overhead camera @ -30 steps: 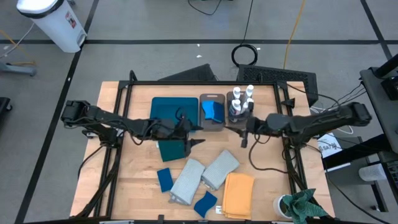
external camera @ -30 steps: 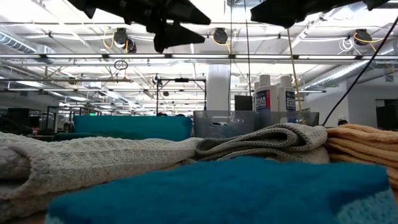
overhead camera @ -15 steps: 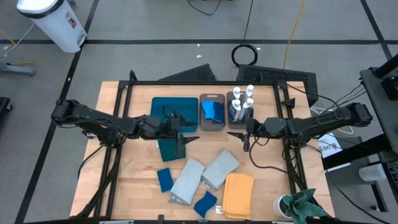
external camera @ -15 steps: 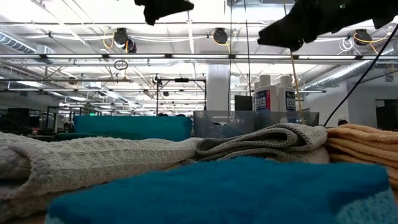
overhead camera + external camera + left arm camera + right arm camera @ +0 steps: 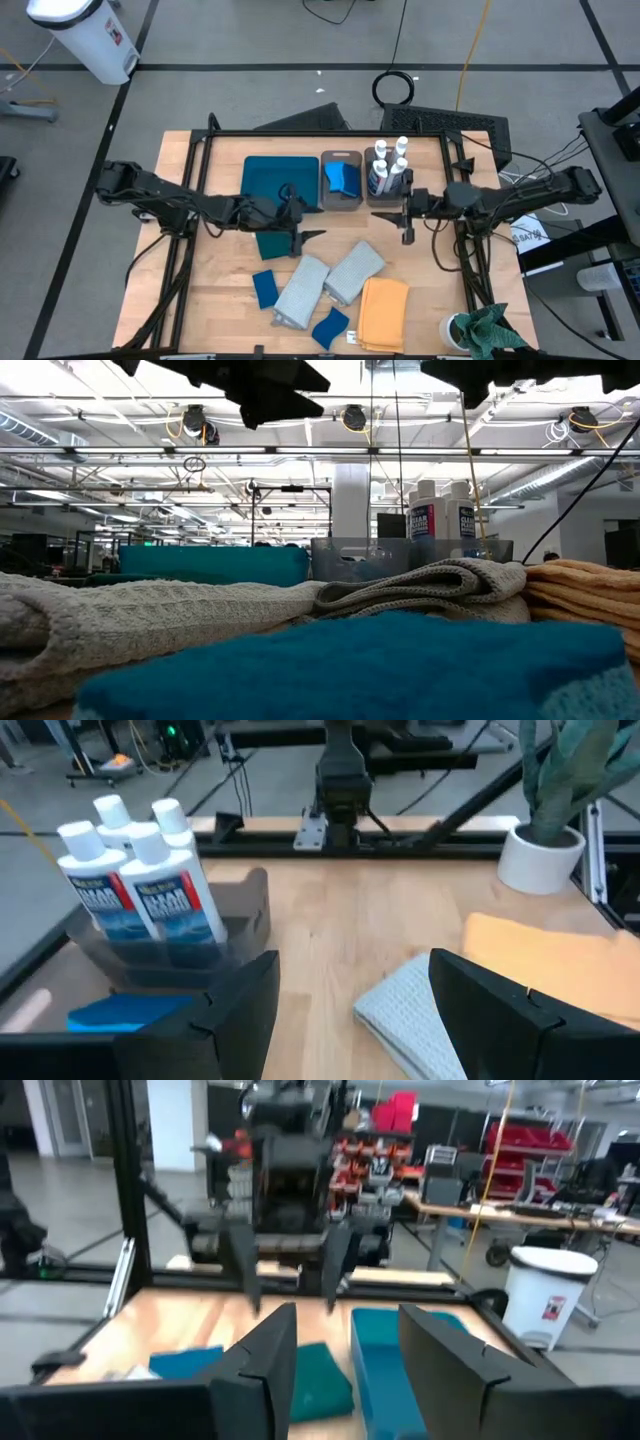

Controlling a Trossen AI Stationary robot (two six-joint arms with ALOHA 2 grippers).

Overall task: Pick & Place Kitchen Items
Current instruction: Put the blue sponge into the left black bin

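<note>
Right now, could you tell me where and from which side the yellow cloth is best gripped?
Grip the yellow cloth at its right edge, coming straight down from above. It lies flat and folded, its left edge meets a grey cloth, and bare table lies to its right.

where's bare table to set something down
Bare wood on the table lies left of the blue sponge, and right of the mustard cloth below the right gripper. The front centre is crowded with grey cloths; the left gripper hovers over the teal cloth.
</note>
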